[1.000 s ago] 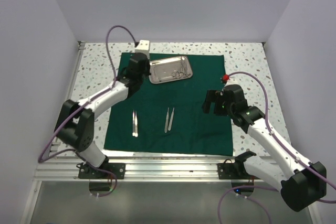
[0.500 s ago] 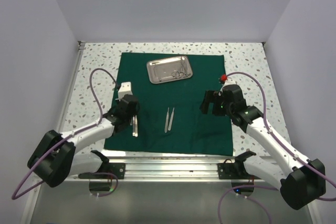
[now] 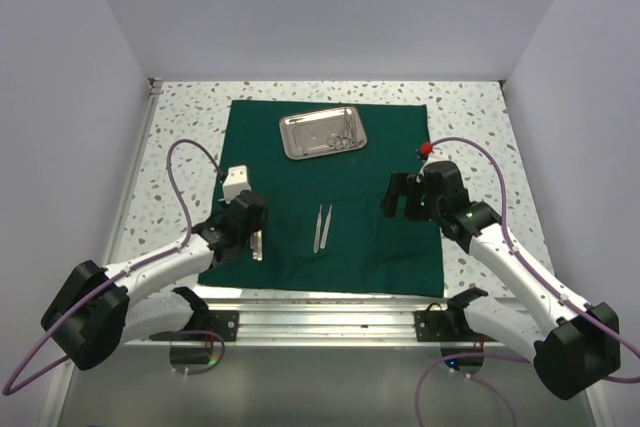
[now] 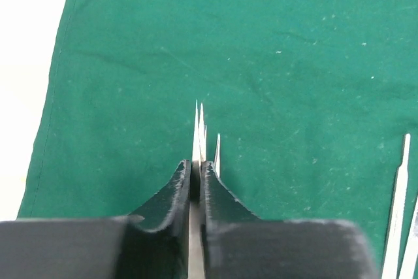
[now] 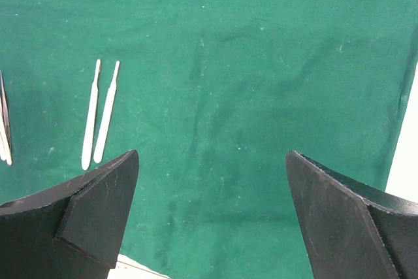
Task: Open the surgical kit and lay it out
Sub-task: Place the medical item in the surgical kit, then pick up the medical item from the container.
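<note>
The dark green cloth (image 3: 370,227) lies spread flat on the table. The steel tray (image 3: 287,137) stands at its far edge, with scissor-like instruments (image 3: 341,137) inside. My left gripper (image 3: 250,237) is low over the cloth's near left part, shut on a thin silver pair of tweezers (image 4: 198,125) whose tips stick out past the fingers (image 4: 176,184). A further silver tip (image 4: 217,148) shows just to their right. Two scalpel handles lie in the middle of the cloth (image 5: 99,112). My right gripper (image 5: 212,155) hovers wide open over bare cloth on the right (image 3: 400,194).
The speckled tabletop (image 3: 175,147) shows around the cloth, with white walls on three sides. An aluminium rail (image 3: 320,312) runs along the near edge between the arm bases. Purple cables (image 3: 185,162) loop beside both arms.
The left arm has swung from the tray at the back down to the near left of the cloth, jaws shut throughout. The right arm has hardly moved.
</note>
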`<action>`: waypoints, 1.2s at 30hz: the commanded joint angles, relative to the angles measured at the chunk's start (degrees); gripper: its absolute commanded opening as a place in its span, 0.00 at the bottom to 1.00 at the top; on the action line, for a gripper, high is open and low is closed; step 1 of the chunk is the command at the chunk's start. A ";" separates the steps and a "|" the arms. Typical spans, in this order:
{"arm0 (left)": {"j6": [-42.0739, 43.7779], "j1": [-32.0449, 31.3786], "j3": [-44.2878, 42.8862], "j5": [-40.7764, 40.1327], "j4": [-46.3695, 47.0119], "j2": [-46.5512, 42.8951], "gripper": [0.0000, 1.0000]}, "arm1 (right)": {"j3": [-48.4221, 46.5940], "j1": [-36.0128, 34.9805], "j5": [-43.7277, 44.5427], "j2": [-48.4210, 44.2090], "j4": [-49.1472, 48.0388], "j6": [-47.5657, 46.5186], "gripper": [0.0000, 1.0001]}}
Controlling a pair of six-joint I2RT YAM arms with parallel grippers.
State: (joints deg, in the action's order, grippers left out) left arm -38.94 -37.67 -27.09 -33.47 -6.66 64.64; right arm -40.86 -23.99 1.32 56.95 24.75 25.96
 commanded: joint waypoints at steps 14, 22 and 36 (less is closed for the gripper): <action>-0.44 -0.47 -6.47 -6.34 -2.49 3.38 0.45 | 0.26 -0.01 -0.97 -1.14 -1.72 0.41 0.99; 7.20 -0.39 -16.82 -2.91 10.16 13.30 0.41 | 0.52 0.08 -1.15 -1.66 -2.08 0.50 0.98; 15.56 9.80 -62.51 8.24 12.37 56.36 0.29 | 0.87 0.08 -1.15 -2.72 -1.90 0.59 0.99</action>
State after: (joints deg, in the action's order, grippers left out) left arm -25.43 -31.05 -81.19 -28.95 4.34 115.98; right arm -40.66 -23.99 0.47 55.55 24.40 26.11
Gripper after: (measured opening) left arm 0.300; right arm 0.985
